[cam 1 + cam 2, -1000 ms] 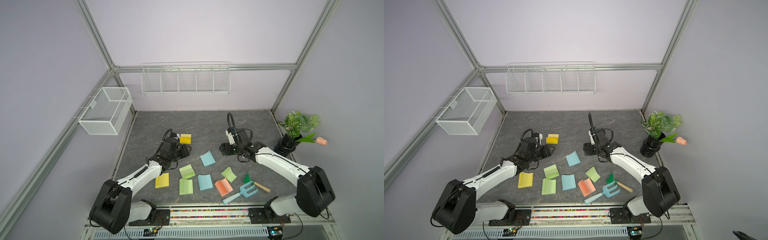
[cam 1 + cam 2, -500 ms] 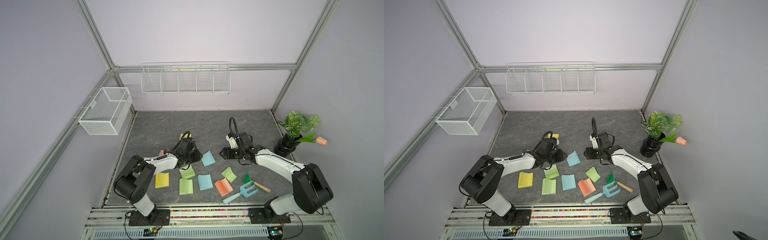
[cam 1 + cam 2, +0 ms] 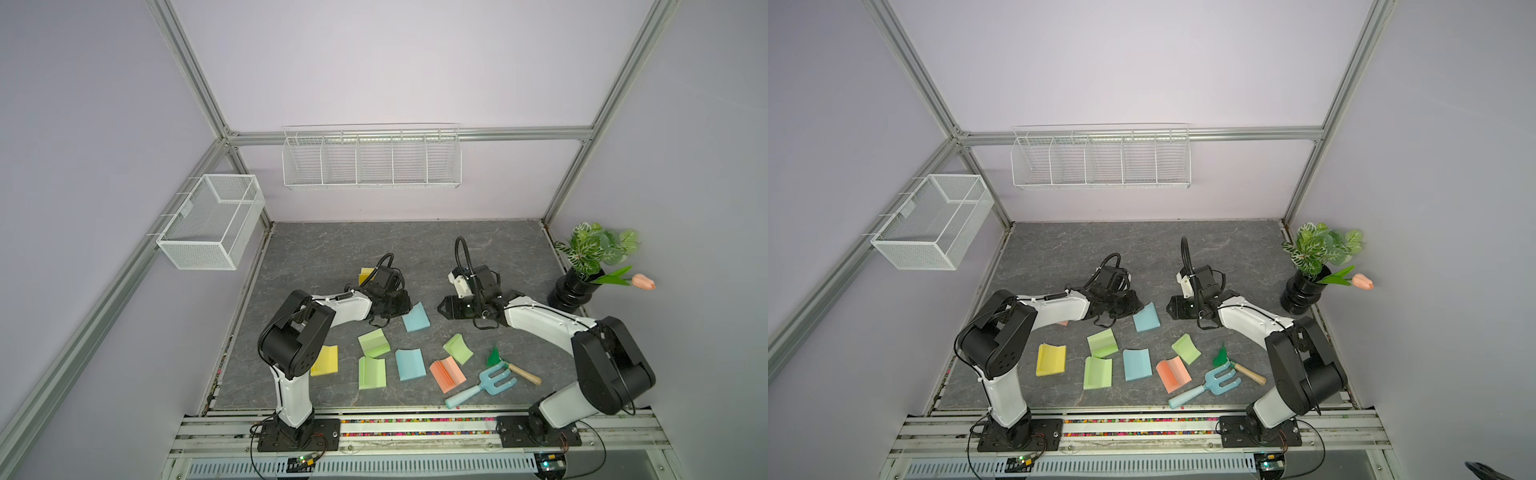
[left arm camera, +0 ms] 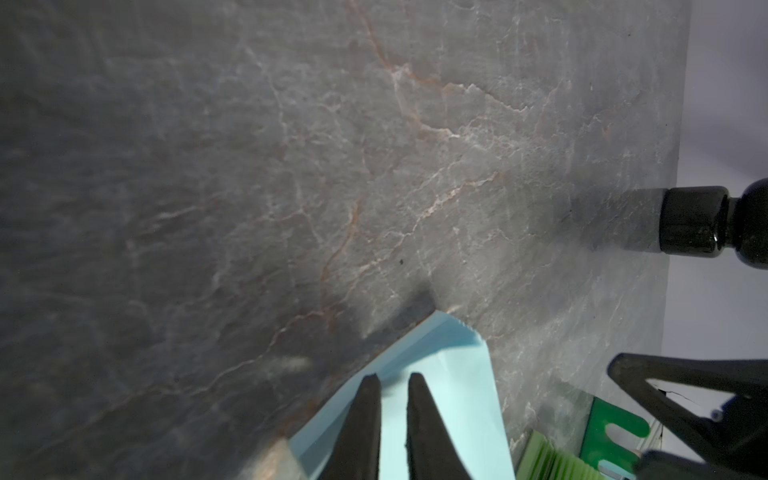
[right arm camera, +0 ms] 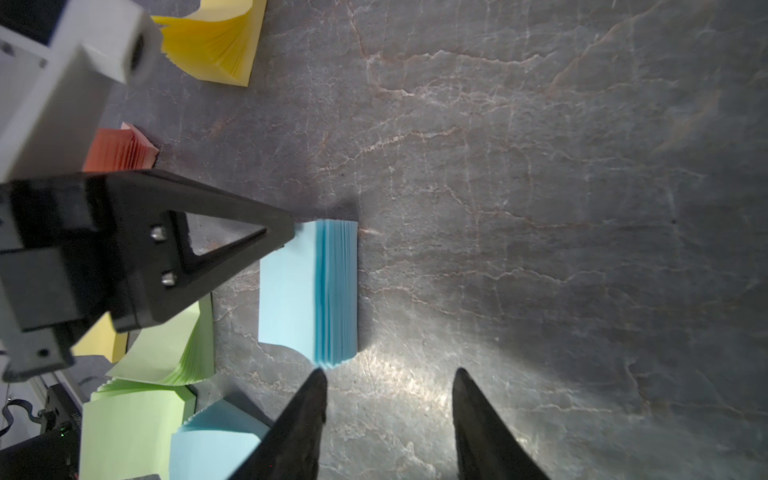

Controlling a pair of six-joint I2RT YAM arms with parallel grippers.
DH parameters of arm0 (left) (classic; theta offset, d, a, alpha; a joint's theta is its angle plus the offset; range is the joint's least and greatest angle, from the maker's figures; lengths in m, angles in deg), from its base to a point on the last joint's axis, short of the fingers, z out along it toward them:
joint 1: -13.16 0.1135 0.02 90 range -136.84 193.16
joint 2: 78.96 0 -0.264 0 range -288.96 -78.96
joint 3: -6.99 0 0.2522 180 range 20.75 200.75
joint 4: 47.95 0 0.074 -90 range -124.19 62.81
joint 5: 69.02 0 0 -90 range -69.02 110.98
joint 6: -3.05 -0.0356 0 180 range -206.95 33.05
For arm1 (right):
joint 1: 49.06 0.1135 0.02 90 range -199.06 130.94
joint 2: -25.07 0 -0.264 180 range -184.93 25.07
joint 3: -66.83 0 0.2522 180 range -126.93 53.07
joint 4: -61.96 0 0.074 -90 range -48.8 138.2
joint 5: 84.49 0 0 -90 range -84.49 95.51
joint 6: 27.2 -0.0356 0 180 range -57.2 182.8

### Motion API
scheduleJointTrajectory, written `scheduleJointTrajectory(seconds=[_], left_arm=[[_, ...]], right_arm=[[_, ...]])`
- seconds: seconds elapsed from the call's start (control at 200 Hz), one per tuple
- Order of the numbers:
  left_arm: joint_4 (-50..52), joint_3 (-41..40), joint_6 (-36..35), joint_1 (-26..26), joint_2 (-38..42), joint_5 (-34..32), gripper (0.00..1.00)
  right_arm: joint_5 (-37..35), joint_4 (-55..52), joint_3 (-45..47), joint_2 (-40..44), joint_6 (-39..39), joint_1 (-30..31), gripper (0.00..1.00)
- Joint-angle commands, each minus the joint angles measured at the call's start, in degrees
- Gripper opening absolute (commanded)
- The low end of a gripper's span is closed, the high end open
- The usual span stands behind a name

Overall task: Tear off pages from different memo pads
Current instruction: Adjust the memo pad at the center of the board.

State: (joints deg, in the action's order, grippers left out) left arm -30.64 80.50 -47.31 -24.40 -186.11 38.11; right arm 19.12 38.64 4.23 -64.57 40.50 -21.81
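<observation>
We see the left end effector (image 4: 392, 380) low over the light blue memo pad (image 3: 416, 318), which lies near the middle of the grey surface (image 3: 332, 249). A second ago this arm reached toward the yellow memo pad (image 3: 366, 274) at the back. It has since swung across to the blue one, and its wrist now partly hides the yellow one. Its fingers (image 4: 368, 415) stand almost together, with a thin gap between them, over the pad's top page (image 4: 461, 399). We cannot tell whether they pinch it. The right end effector (image 5: 388, 372) hovers just beside the same pad's fanned edge, its jaws apart and holding nothing. A salmon memo pad (image 3: 447, 374) lies near the front, next to a blue toy garden fork (image 3: 486, 384), and both are where they were.
</observation>
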Motion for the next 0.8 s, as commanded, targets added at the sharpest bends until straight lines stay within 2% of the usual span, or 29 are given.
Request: scheduleJointTrajectory(seconds=[0.0, 0.175, 0.27, 0.4, 0.49, 0.795], left_arm=[[2.3, 0.6, -2.7, -0.3, 0.6, -1.9, 0.12], [4.5, -4.5, -1.6, -0.3, 10.6, -7.1, 0.14], [6.9, -6.2, -1.4, -0.3, 13.0, -7.4, 0.15], [4.1, -8.7, -0.3, -0.3, 11.4, -1.9, 0.15], [1.5, -9.4, 0.8, -0.3, 9.4, 0.6, 0.15], [-1.4, -7.7, 2.2, -0.8, 4.5, 2.0, 0.14]], right_arm=[[1.1, 0.3, 0.2, -1.9, 0.0, 0.0, 0.48], [0.5, -0.5, -0.5, -3.0, 0.4, 0.0, 0.47], [1.0, -0.4, -0.8, -3.7, 0.3, 0.2, 0.46], [2.3, -0.5, -1.1, -5.4, 0.4, 0.8, 0.45], [3.8, -0.7, -2.4, -6.2, 0.6, 0.9, 0.40], [4.2, -2.3, -4.0, -7.5, 1.2, 1.2, 0.39]])
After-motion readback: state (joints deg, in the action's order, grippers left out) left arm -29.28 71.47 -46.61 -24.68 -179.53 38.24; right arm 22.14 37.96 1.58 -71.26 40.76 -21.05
